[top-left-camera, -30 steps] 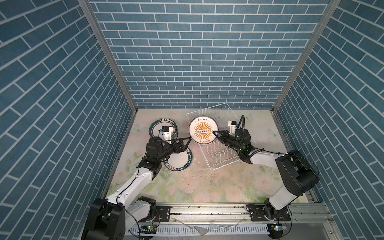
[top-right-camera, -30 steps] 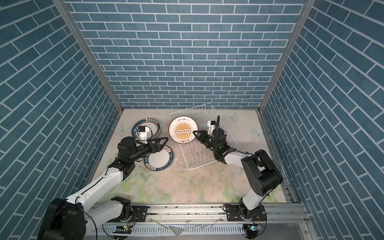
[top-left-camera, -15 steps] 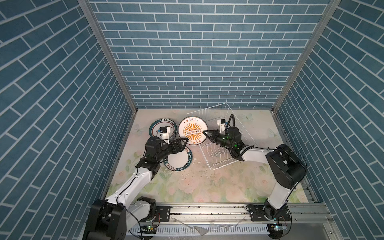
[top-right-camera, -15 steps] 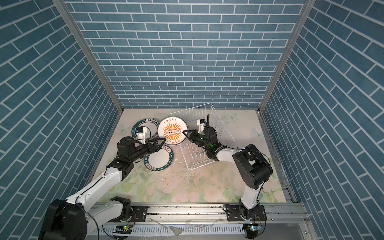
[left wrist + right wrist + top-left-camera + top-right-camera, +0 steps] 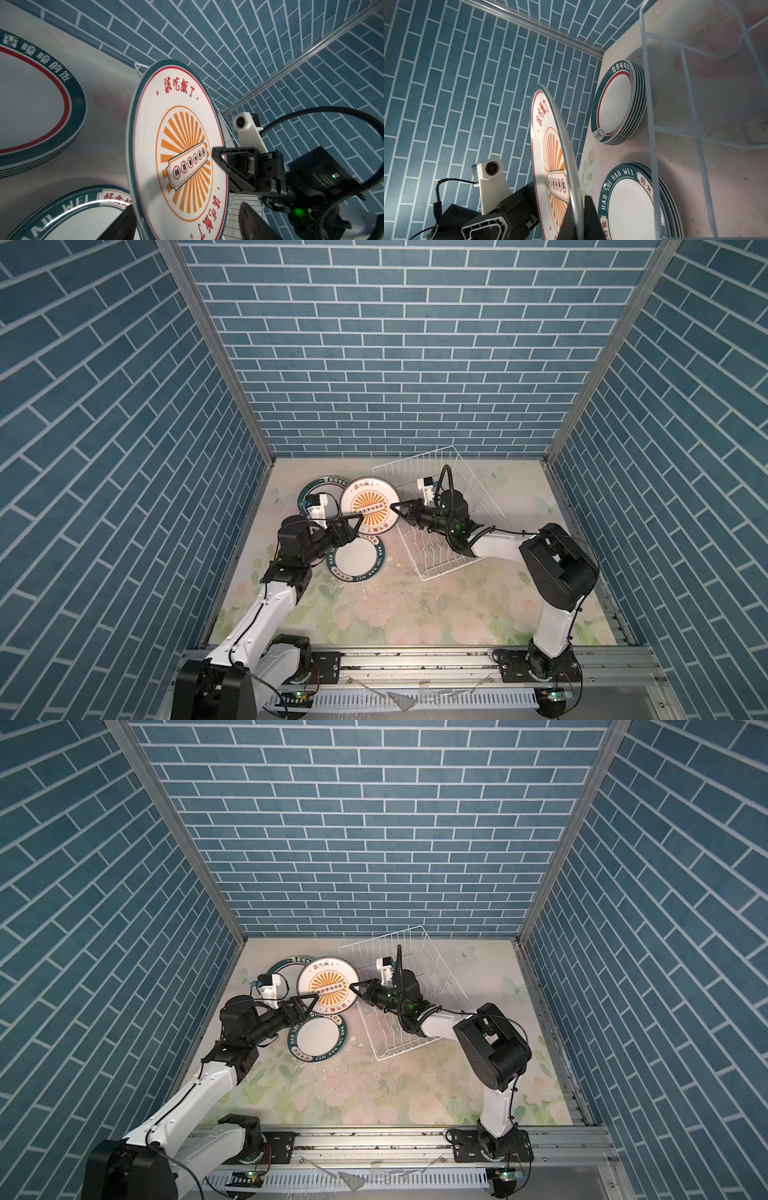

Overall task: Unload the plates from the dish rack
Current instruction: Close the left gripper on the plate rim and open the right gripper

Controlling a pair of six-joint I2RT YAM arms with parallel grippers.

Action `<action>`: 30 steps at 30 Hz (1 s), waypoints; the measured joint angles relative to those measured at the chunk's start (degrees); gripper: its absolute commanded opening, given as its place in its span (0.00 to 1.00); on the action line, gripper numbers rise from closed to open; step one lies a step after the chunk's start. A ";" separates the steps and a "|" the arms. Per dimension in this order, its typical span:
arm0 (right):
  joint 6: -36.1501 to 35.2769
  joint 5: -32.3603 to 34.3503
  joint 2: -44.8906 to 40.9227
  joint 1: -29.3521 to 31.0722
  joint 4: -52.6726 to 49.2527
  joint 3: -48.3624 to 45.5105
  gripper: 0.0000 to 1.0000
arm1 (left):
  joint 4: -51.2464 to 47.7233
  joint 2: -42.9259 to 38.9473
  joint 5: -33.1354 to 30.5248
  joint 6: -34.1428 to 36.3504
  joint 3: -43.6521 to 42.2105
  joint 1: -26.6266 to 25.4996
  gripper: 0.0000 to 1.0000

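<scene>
Handover entry. Over the last second the right arm carried the sunburst plate (image 5: 368,510) left, clear of the dish rack (image 5: 415,456). It now hung tilted on edge above the table (image 5: 395,614), between the far green-rimmed stack (image 5: 328,481) and the near lettered stack (image 5: 357,562).

The right gripper (image 5: 397,506) was clamped on the plate's right rim. The left gripper (image 5: 356,526) had come up to meet it. Its jaws were spread, one finger on each side of the plate's near left rim in the left wrist view, and not yet pinching.

I judged this to be a mid-air transfer: the left had to close firmly before the right let go, or the plate would drop onto the stacks. I saw no other plate in the rack in the top views, so this was probably the last one.
</scene>
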 measured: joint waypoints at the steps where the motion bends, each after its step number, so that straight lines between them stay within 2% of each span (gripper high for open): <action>1: -0.07 -0.17 0.35 0.15 -0.50 0.66 0.00 | -0.04 -0.17 0.22 -0.24 -0.17 0.48 0.65; 9: -0.26 -2.01 1.27 1.51 -1.95 3.65 0.00 | -0.39 -0.57 2.05 -1.60 -0.61 2.21 0.36; 17: -1.68 -3.41 1.75 1.86 -4.00 5.86 0.00 | -1.79 -0.90 3.82 -3.10 -0.61 4.50 0.19; 22: -6.47 -3.76 1.77 2.38 -6.29 7.26 0.00 | -3.48 -1.18 4.13 -5.73 -0.59 5.88 0.09; 26: -7.19 -4.37 1.77 2.45 -7.65 8.00 0.12 | -4.83 -1.86 4.37 -6.54 -0.35 6.21 0.01; 30: -9.05 -4.28 1.75 2.89 -10.64 8.26 0.28 | -6.73 -2.93 4.74 -4.83 0.68 6.12 0.00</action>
